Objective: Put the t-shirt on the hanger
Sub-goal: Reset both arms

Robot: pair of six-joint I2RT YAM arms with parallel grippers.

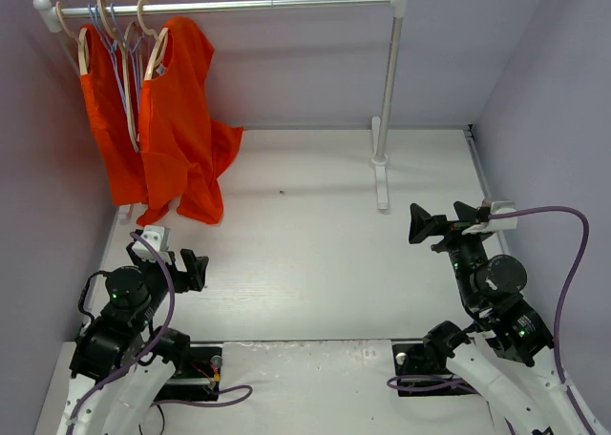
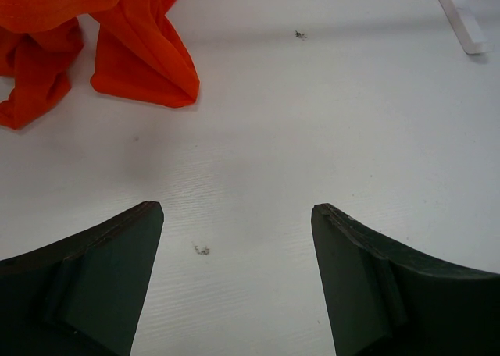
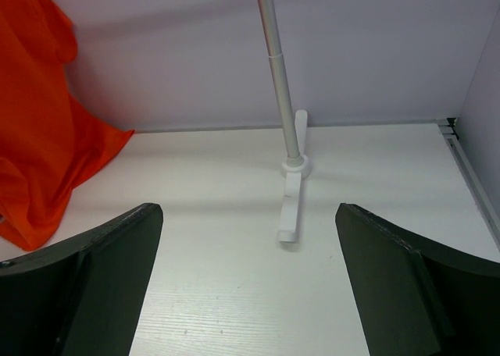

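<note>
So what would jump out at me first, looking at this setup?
Probably the two orange-red garments hanging at the far left end of the white clothes rail, the right one trailing onto the table. Next, the left gripper and right gripper near the front, both open and holding nothing.

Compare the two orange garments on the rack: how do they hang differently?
The left orange garment hangs narrow and flat by the wall; the right orange garment spreads wider, a fold jutting right. The right one's hem bunches on the table; the left one's is partly hidden. Both are orange-red, on cream hangers.
</note>
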